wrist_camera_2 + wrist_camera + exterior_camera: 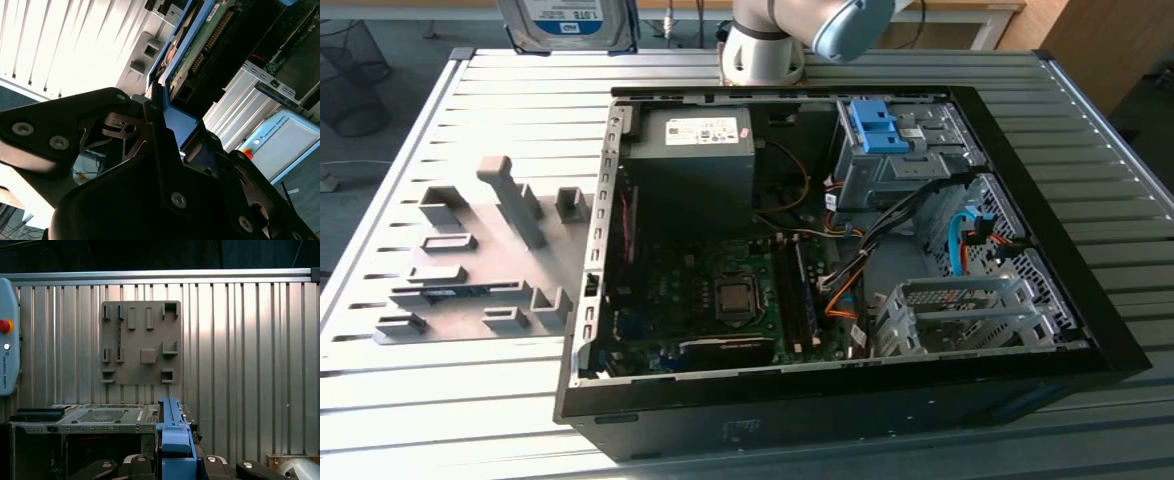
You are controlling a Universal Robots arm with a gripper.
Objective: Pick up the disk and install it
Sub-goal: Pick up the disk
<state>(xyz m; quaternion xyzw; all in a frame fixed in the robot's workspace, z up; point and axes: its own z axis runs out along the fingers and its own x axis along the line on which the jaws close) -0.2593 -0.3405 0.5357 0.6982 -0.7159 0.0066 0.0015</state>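
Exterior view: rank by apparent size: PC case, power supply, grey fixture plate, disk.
1. PC case
2. grey fixture plate
3. power supply
disk unranked: cut off by frame edge, likely nearer camera.

Daylight gleams softly off the ribbed table (454,400) in the exterior view. In the second wrist view it burns white, the jaws silhouetted.

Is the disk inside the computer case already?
No, in the exterior view the disk shows up at the top edge, beyond the far wall of the open computer case.
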